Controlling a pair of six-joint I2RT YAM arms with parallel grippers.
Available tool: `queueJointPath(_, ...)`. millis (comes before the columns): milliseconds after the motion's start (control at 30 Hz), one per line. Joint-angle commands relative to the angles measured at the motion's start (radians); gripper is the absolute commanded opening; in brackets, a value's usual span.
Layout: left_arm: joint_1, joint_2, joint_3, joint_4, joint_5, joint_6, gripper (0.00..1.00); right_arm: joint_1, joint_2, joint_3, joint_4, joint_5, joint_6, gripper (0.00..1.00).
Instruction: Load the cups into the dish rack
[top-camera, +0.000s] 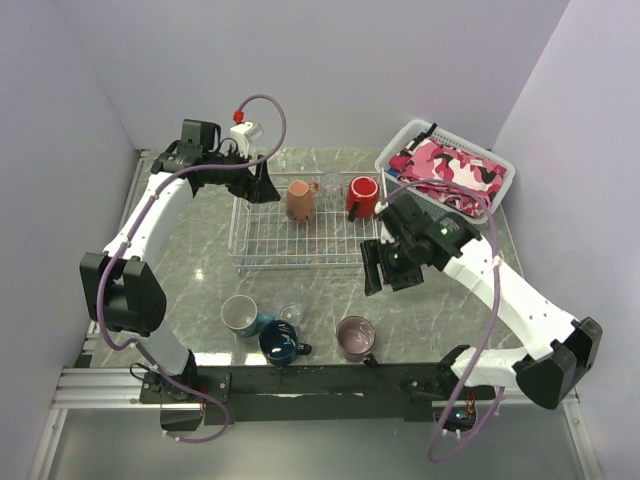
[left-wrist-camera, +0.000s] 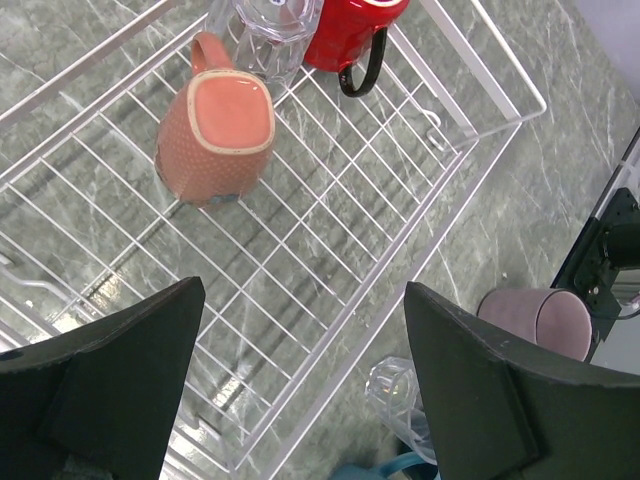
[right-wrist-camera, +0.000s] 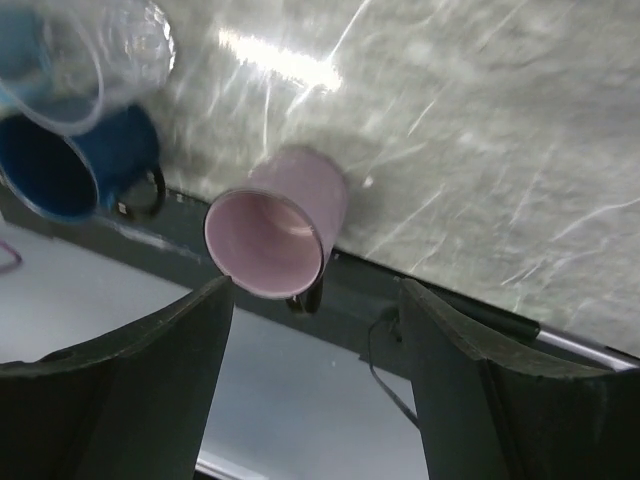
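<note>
The wire dish rack (top-camera: 297, 263) sits mid-table. In it stand a salmon-orange mug (top-camera: 300, 200), a red mug (top-camera: 362, 197) and a clear glass (top-camera: 330, 184). At the table's front stand a teal-blue mug with white inside (top-camera: 240, 314), a second clear glass (top-camera: 291, 314), a navy mug (top-camera: 280, 343) and a mauve-pink mug (top-camera: 355, 338). My left gripper (top-camera: 262, 187) is open and empty above the rack's far left corner (left-wrist-camera: 470, 150), with the salmon mug (left-wrist-camera: 215, 135) just to its right. My right gripper (top-camera: 373, 272) is open and empty off the rack's right front corner, behind the mauve mug (right-wrist-camera: 275, 225).
A white plastic basket of pink cloth (top-camera: 450, 170) stands at the back right, close behind my right arm. The black base rail (top-camera: 320, 380) runs along the near edge, just in front of the mugs. Walls close in the table on three sides.
</note>
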Motion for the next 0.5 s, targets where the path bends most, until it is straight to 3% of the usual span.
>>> queueJointPath(0,0.001,0.003,-0.004,0.047,0.018,-0.022,0.87,0.072,-0.095,-0.086,0.097,-0.039,0.019,0.74)
queueJointPath(167,0.001,-0.012,-0.027,0.059,0.01,-0.028,0.88,0.171,-0.107,-0.183,0.154,-0.022,0.019,0.73)
queueJointPath(467,0.0,-0.069,-0.076,0.061,-0.033,-0.042,0.89,0.242,-0.052,-0.317,0.298,0.048,0.053,0.73)
